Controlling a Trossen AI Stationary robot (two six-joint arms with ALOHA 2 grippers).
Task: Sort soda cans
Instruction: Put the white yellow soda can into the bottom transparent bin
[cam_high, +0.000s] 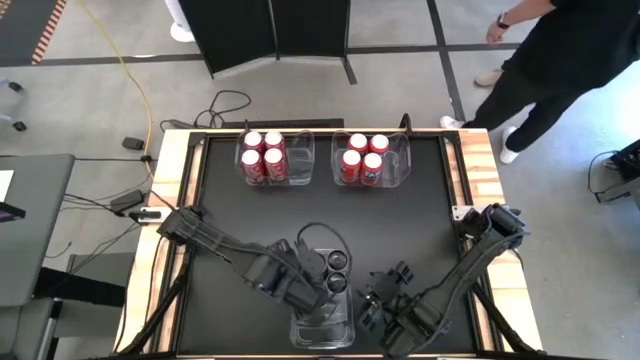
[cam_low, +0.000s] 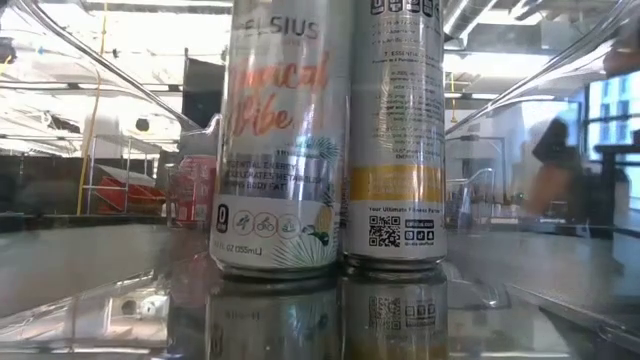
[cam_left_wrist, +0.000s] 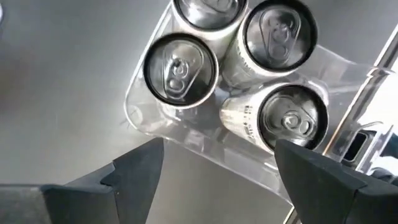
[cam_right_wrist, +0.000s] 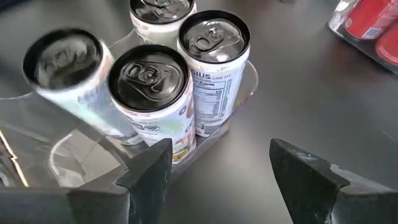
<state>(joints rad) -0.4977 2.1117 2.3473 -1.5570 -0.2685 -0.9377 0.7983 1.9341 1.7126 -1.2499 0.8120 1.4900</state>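
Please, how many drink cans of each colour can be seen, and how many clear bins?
Red cylindrical soda cans: 8, four in each far bin
Silver-white slim drink cans: 4, in the near bin
Clear rectangular plastic bins: 3
Total: 12 cans, 3 bins

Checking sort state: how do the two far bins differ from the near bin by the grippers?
The far bins each hold four red cans; the near bin holds the white-sided, dark-topped cans. The far bins sit at the table's back edge, away from both arms; the near bin lies beside the left gripper and right gripper. All are clear plastic.
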